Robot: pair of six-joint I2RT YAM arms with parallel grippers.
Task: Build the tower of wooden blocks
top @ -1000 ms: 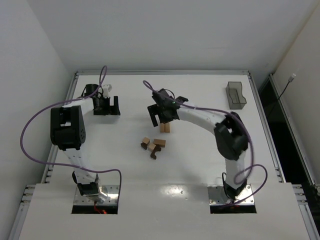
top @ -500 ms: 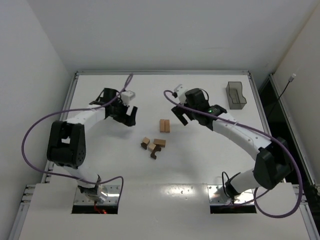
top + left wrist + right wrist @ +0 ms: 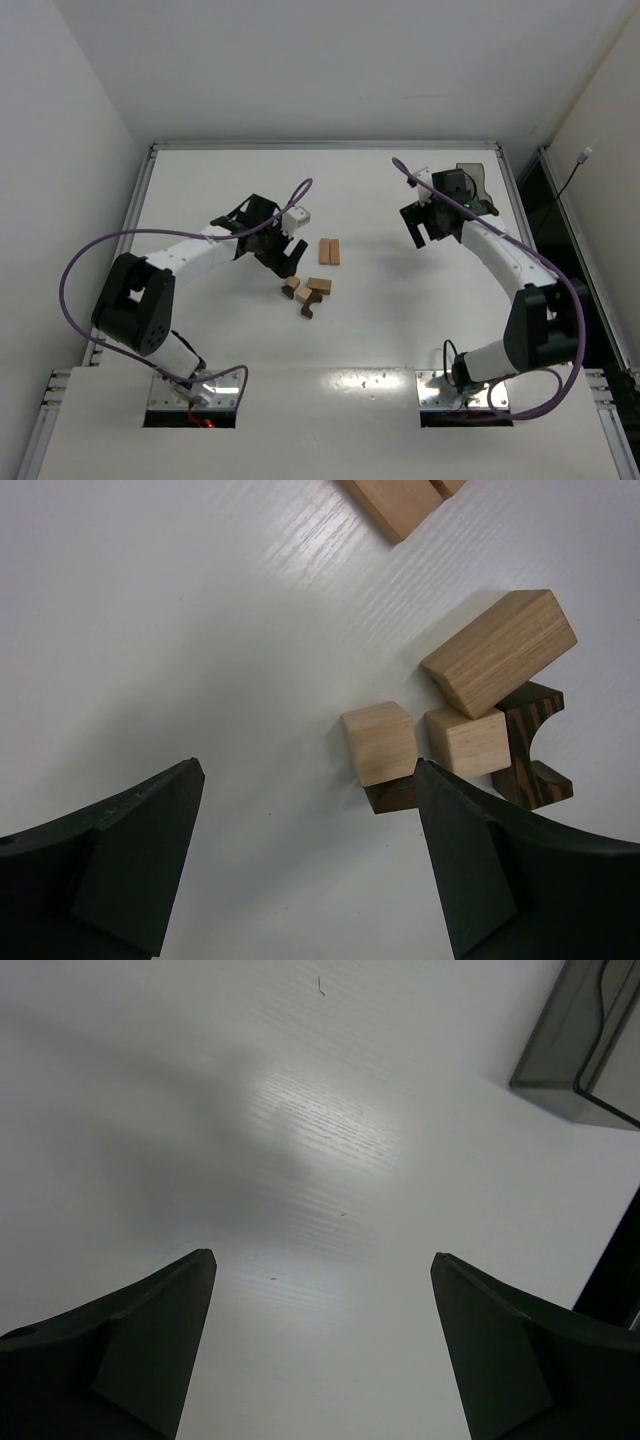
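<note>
Two light tan wood blocks (image 3: pixel 329 251) lie flat side by side in mid-table; their ends show in the left wrist view (image 3: pixel 398 500). No upright tower shows. Nearer lies a loose cluster: a tan cuboid (image 3: pixel 498 652), two small tan cubes (image 3: pixel 379 743), and dark brown shaped pieces (image 3: pixel 530 765), also visible from above (image 3: pixel 307 292). My left gripper (image 3: pixel 285 255) is open and empty just left of the cluster, and its wrist view (image 3: pixel 307 780) shows its right finger beside the nearest cube. My right gripper (image 3: pixel 428 230) is open and empty over bare table (image 3: pixel 322 1260), far right of the blocks.
A grey translucent tray (image 3: pixel 472 188) stands at the back right, just behind my right gripper; its corner shows in the right wrist view (image 3: pixel 585 1040). Raised rails edge the white table (image 3: pixel 300 145). Purple cables loop off both arms.
My left arm has swung right and nearer, from the far left to beside the block cluster. My right arm has pulled away from the two tan blocks, rightward toward the tray.
</note>
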